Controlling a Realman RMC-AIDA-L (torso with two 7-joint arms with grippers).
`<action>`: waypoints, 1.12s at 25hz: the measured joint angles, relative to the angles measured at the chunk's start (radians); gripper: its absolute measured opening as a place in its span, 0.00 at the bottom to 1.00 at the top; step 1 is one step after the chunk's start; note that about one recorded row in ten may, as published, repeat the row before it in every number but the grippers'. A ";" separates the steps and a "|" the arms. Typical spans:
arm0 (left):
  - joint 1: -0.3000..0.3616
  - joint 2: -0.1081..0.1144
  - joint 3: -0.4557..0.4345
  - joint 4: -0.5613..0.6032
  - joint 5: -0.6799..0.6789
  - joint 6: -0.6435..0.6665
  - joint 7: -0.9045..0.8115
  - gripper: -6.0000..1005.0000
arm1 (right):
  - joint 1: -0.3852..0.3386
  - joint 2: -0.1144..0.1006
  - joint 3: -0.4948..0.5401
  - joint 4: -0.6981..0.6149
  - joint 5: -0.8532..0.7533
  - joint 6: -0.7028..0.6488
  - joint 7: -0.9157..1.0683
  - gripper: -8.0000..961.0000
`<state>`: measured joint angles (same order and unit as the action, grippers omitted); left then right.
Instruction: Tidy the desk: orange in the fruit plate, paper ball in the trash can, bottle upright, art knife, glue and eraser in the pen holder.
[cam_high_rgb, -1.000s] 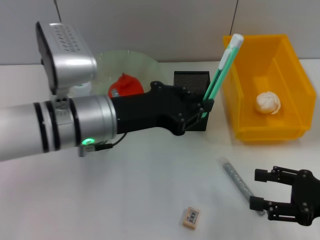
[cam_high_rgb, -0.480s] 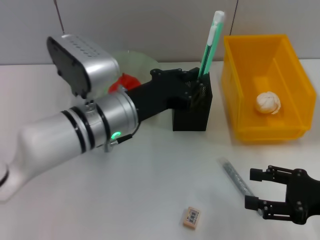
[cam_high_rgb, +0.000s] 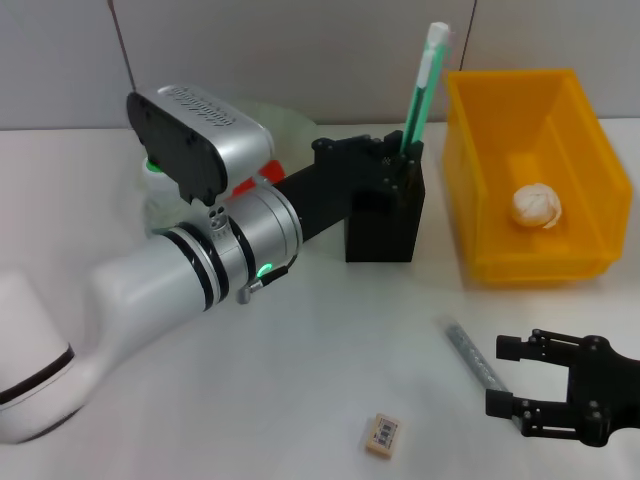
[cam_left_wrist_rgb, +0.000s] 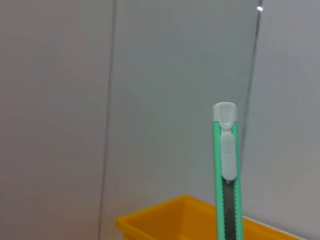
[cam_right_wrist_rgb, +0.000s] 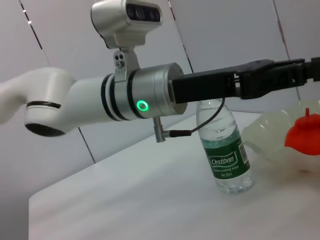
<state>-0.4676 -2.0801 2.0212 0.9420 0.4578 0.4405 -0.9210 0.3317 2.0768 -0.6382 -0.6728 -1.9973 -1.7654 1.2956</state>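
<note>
I held the knife (cam_high_rgb: 421, 82) low with clenched left fingers (cam_high_rgb: 398, 178) over the holder (cam_high_rgb: 385, 222); light, stiff, slippery. Right gripper (cam_high_rgb: 515, 390) spread at five o'clock.

Left gripper (cam_high_rgb: 398, 172) reaches forward, closed; right gripper (cam_high_rgb: 507, 376) low, fingers spread.

Black pen holder (cam_high_rgb: 385, 228) near the table's far edge, green art knife (cam_high_rgb: 422, 82) held upright over it, left gripper (cam_high_rgb: 398, 172) at its rim. Yellow bin (cam_high_rgb: 580, 150) at the far right corner holds a paper ball (cam_high_rgb: 536, 205). Near edge: eraser (cam_high_rgb: 383, 435), glue stick (cam_high_rgb: 476, 360), right gripper (cam_high_rgb: 507, 381) spread wide beside it.
</note>
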 joint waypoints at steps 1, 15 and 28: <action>-0.009 0.000 0.020 -0.023 -0.114 0.002 0.097 0.21 | 0.000 0.000 0.000 0.000 0.000 0.000 0.000 0.81; -0.125 0.000 0.062 -0.184 -0.391 0.006 0.262 0.22 | 0.012 -0.001 -0.001 0.013 0.000 -0.002 -0.003 0.81; -0.150 0.000 0.060 -0.226 -0.400 0.006 0.273 0.22 | 0.020 -0.003 -0.001 0.013 0.000 -0.004 -0.007 0.81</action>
<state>-0.6179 -2.0801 2.0814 0.7164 0.0576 0.4464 -0.6476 0.3517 2.0742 -0.6397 -0.6596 -1.9972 -1.7696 1.2888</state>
